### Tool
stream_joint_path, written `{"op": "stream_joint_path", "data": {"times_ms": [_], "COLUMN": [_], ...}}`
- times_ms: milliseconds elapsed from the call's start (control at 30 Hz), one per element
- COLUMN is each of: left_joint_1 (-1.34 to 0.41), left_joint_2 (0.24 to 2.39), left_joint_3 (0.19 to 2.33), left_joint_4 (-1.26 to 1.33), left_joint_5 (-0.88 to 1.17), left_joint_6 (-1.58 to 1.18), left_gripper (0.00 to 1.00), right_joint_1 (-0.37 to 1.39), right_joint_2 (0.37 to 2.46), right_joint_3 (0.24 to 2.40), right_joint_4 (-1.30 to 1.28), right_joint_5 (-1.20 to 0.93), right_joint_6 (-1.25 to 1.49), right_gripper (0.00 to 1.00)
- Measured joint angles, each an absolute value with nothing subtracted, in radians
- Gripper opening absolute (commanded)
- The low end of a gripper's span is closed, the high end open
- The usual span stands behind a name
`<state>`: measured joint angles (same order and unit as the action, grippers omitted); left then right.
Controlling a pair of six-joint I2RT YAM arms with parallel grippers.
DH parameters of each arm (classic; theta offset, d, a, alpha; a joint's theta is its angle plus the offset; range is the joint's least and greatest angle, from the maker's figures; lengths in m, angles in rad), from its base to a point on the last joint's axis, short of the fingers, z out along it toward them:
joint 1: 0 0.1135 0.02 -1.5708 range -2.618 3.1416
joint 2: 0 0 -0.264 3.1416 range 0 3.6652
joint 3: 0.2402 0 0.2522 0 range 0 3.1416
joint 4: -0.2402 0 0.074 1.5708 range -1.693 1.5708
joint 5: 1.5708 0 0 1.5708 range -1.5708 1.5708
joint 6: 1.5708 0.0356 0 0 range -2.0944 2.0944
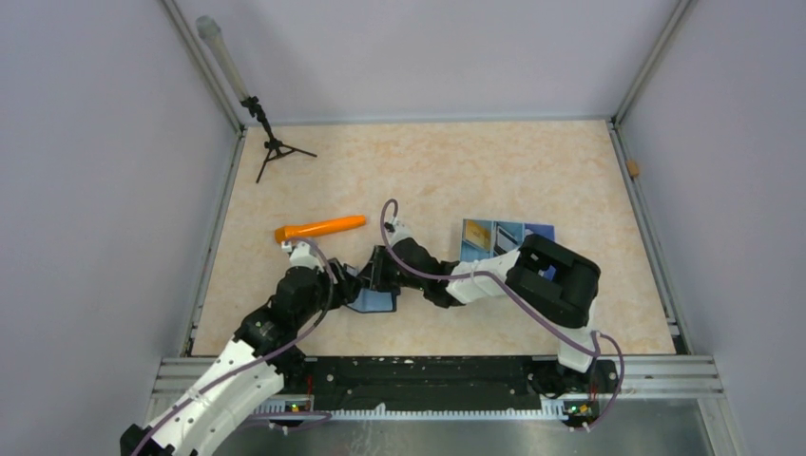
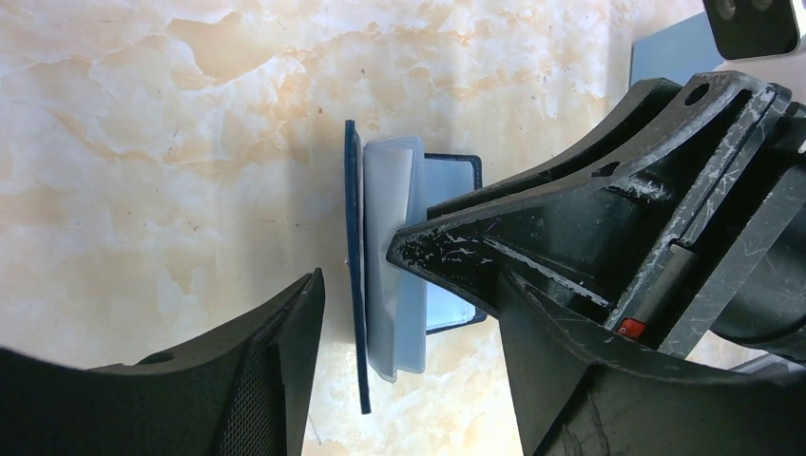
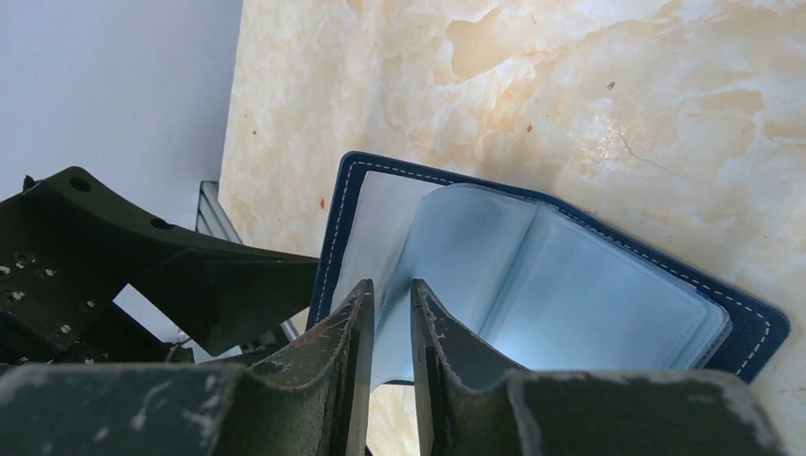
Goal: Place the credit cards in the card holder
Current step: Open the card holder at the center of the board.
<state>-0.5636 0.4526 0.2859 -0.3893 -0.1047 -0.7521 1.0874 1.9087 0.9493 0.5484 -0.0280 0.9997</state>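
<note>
Open card holder [image 3: 570,285] is held up at 6 o'clock off table [image 1: 494,161], near arm bases, pale sleeves fanned. I see no card in any sleeve, so I judge task barely begun: holder opened, all loading left.

My right gripper [image 3: 391,290]: fingers nearly together, looks pinched on one pale sleeve. My left gripper [image 1: 350,285]: fingers apart, straddling navy cover, holding nothing.

At 2 o'clock from holder, cards [image 1: 478,234] partly behind right arm; gold patches show, count I cannot tell.

Count: one holder, two grippers, one orange stick [image 1: 320,228] at 11 o'clock, one tripod [image 1: 274,144] at far 10 o'clock.
</note>
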Motion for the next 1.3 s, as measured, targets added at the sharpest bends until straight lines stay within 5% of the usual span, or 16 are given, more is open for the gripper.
{"op": "stream_joint_path", "data": {"times_ms": [300,1300], "left_joint_1": [-0.564,-0.558], "left_joint_2": [0.554,0.396], "left_joint_3": [0.295,0.268], "left_joint_4": [-0.348,-0.367], "left_joint_5": [-0.085,-0.078], "left_joint_6": [-0.754,-0.758], "left_gripper": [0.59,0.65], "right_joint_1": [1.080,1.065], "right_joint_2": [1.909,1.958], "right_joint_3": [0.950,1.050], "right_joint_4": [0.509,0.440], "right_joint_5": [-0.036,-0.100], "right_joint_6": [0.995,0.997], "right_gripper": [0.20,0.20]}}
